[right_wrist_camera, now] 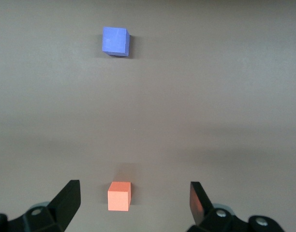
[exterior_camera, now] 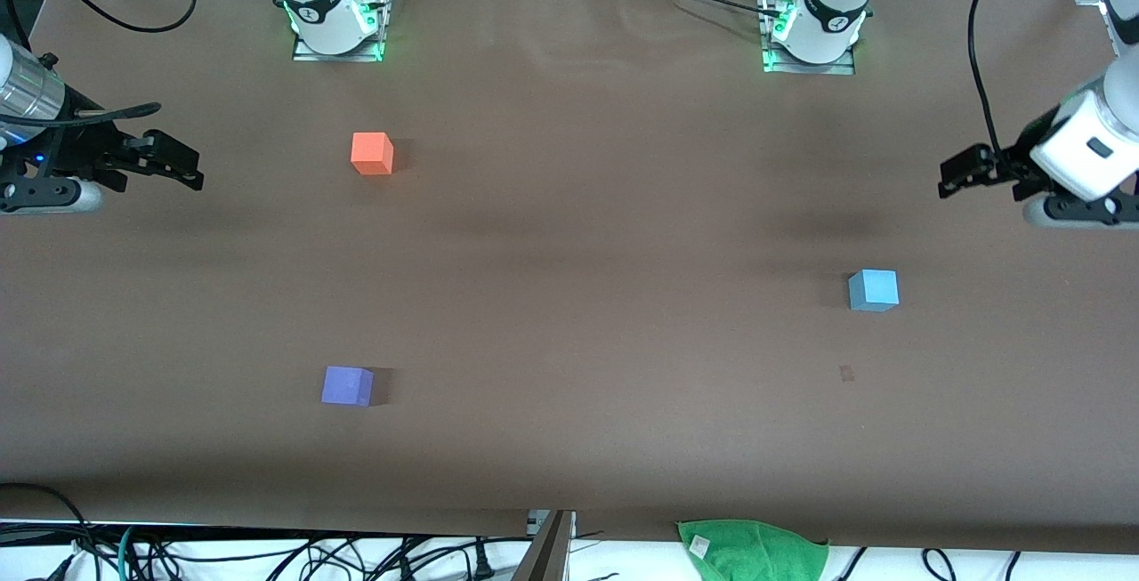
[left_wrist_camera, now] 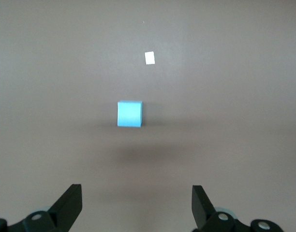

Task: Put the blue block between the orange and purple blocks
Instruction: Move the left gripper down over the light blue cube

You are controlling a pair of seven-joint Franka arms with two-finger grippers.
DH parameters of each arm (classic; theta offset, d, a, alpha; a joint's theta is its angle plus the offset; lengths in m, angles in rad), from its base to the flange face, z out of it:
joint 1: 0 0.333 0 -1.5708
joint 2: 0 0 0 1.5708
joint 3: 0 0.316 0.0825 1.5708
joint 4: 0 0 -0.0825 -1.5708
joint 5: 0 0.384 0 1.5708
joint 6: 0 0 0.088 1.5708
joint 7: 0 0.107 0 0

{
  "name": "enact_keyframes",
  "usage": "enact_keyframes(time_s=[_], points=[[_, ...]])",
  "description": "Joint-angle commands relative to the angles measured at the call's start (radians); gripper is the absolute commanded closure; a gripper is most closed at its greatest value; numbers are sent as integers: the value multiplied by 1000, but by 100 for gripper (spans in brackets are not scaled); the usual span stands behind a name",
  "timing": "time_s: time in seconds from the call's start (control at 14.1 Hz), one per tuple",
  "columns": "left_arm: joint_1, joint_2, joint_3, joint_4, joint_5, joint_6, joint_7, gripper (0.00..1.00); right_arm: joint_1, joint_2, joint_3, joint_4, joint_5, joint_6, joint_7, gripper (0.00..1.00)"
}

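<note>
The blue block [exterior_camera: 873,290] [left_wrist_camera: 129,114] rests on the brown table toward the left arm's end. My left gripper [exterior_camera: 959,176] [left_wrist_camera: 137,205] hangs open and empty at that end of the table, well apart from the block. The orange block [exterior_camera: 372,154] [right_wrist_camera: 119,196] sits toward the right arm's end, and the purple block [exterior_camera: 347,386] [right_wrist_camera: 115,41] lies nearer to the front camera than it. My right gripper [exterior_camera: 182,163] [right_wrist_camera: 134,203] hovers open and empty at the right arm's end of the table, apart from both.
A green cloth [exterior_camera: 753,550] hangs at the table's front edge. Cables [exterior_camera: 222,554] run below that edge. A small pale mark [exterior_camera: 846,374] [left_wrist_camera: 149,58] lies on the table near the blue block. The arm bases [exterior_camera: 336,20] stand along the back edge.
</note>
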Motion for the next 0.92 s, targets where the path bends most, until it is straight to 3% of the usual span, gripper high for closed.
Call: enact_keyframes(time_s=[0.0,0.21,0.36,0.64,0.85], points=[[11,140,-3,138,27,-7,5,0,2,6,2,19,-9,-13,10,0],[39,214,-1,104,30,157,8,0,2,6,2,19,-9,-15,10,0],[49,231,-3,44,29,192,11,0,2,6,2,19,-9,-15,10,0],[63,223,-3,-192,32,415,24,0,2,6,2,19,-9,-13,10,0],[86,217,-3,-370,32,680,79,0,2,6,2,19,-9,-13,10,0]])
